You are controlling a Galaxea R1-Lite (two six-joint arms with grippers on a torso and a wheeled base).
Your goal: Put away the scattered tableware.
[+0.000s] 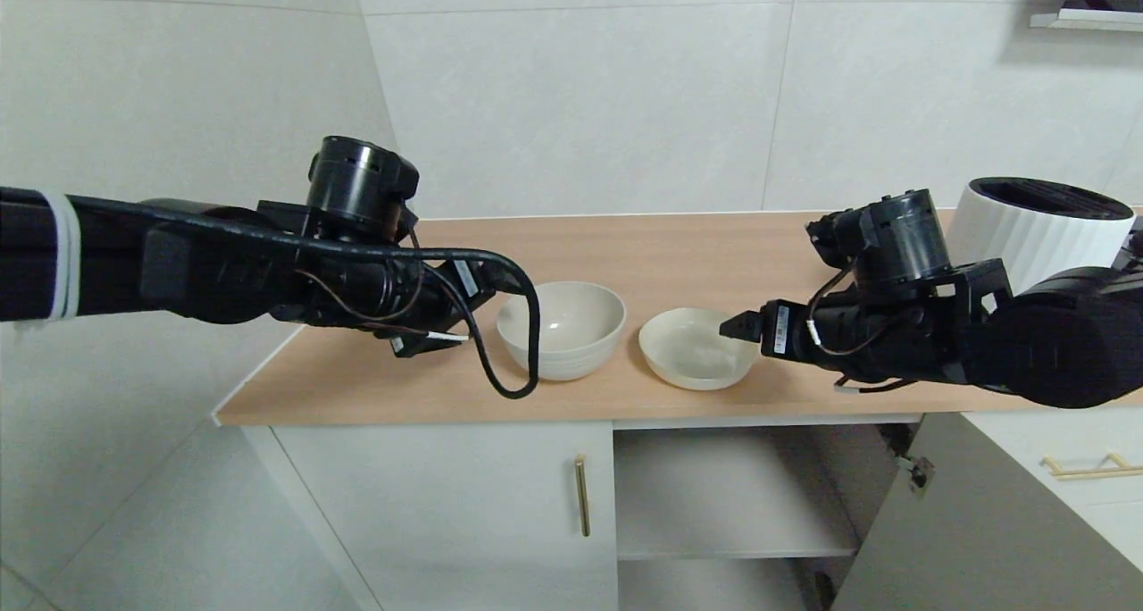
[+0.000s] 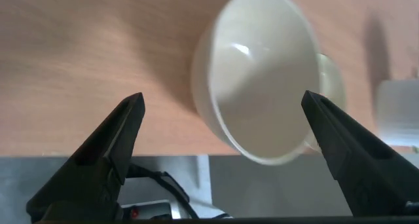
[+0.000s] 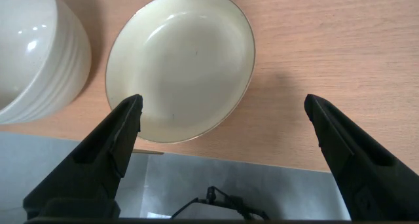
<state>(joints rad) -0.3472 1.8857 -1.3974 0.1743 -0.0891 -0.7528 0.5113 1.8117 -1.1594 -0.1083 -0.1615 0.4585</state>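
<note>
Counter (image 1: 696, 245): two bowls (image 1: 561, 328) (image 1: 695, 347), one probable canister (image 1: 1045, 227)

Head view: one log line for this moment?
left gripper: open, at deep bowl | right gripper: open, at shallow bowl | both on counter, side by side | cabinet below: door open

Ribbed cream bowl (image 1: 561, 328), paler shallow dish (image 1: 695, 347) — perhaps gold-rimmed — on wood-grain counter (image 1: 696, 254).

I'm hovering left gripper (image 1: 464, 313) beside the deep ribbed bowl (image 1: 561, 327), right gripper (image 1: 738, 327) just beside the shallow bowl (image 1: 692, 350), both sitting on the wooden counter (image 1: 696, 254).
</note>
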